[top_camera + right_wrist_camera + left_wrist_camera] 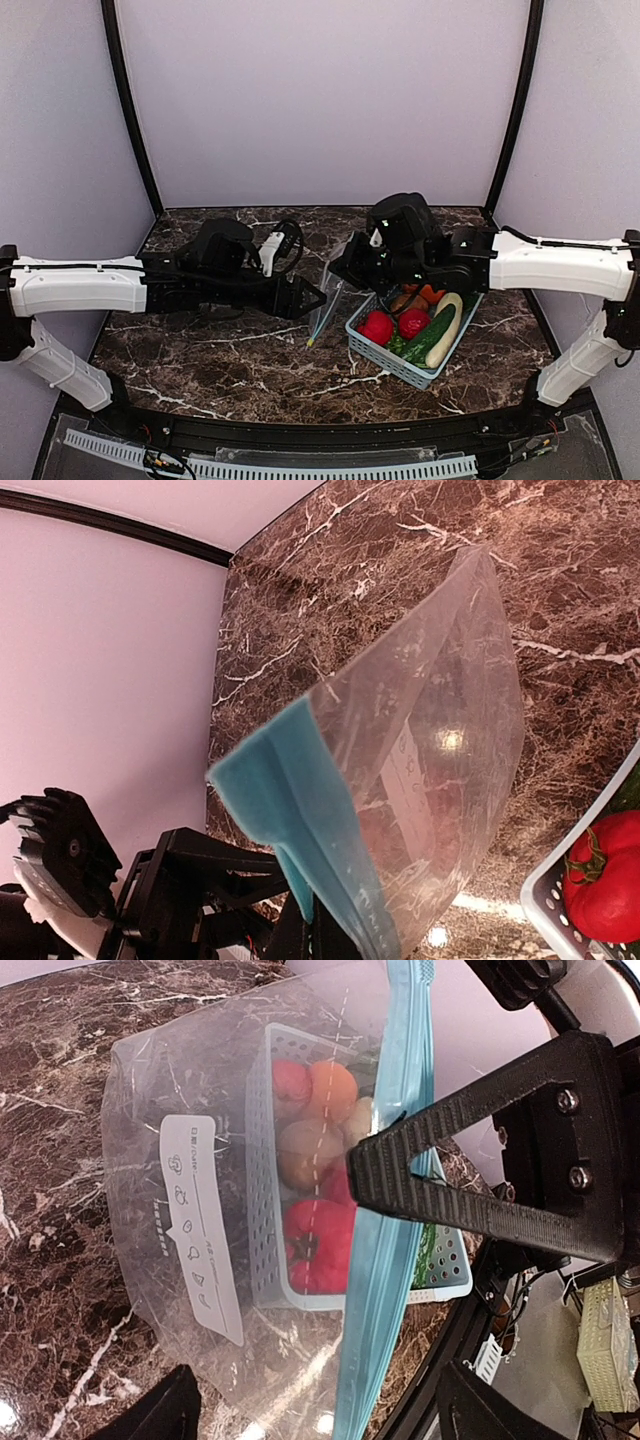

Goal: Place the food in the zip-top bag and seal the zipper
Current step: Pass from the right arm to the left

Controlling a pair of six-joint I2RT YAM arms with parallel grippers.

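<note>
The clear zip-top bag [327,297] hangs upright between my two grippers, empty, with its white label [200,1225] facing the left wrist camera. Its light blue zipper [385,1210] runs top to bottom. My right gripper [315,925] is shut on the zipper [285,790]; its black finger [450,1160] shows pinching the strip. My left gripper [320,1405] is open, its fingers spread to either side of the bag's lower part. The food lies in a light blue basket [390,358]: red round pieces [377,327], a green piece [430,338], a cream-white squash [445,328], orange pieces [425,293].
The basket stands on the marble table [230,350] at the right, just beyond the bag and under my right arm. It shows through the bag in the left wrist view [262,1160]. Its rim [545,905] and a red piece [605,870] show in the right wrist view. Walls close the back and sides.
</note>
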